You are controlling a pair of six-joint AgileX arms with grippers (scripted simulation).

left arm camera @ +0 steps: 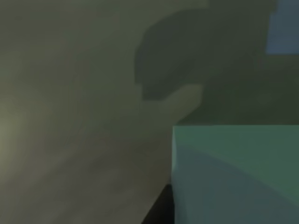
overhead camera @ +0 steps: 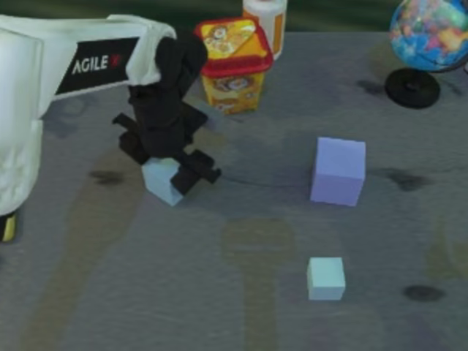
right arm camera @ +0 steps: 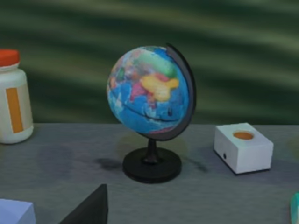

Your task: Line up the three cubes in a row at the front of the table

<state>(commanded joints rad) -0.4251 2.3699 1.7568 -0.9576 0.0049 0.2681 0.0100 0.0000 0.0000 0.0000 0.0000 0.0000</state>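
Note:
My left gripper point(overhead camera: 170, 174) reaches down at the table's left middle and is shut on the medium light blue cube point(overhead camera: 162, 183). In the left wrist view that cube point(left arm camera: 233, 172) fills the near corner, with one dark finger point(left arm camera: 161, 212) pressed against its side. The large lavender-blue cube point(overhead camera: 338, 170) stands right of centre, and a corner of it shows in both wrist views point(left arm camera: 282, 25) point(right arm camera: 14, 212). The small pale teal cube point(overhead camera: 326, 278) sits nearer the front, below the lavender one. My right gripper point(right arm camera: 140, 221) is outside the top view, open, facing the back right of the grey table point(overhead camera: 241, 307).
A yellow red-lidded tub point(overhead camera: 232, 64) stands just behind my left gripper, with a white orange-labelled bottle point(overhead camera: 267, 18) beyond it. A globe on a black stand point(overhead camera: 424, 44) is at the back right. The right wrist view shows a small white box point(right arm camera: 243, 147) beside the globe.

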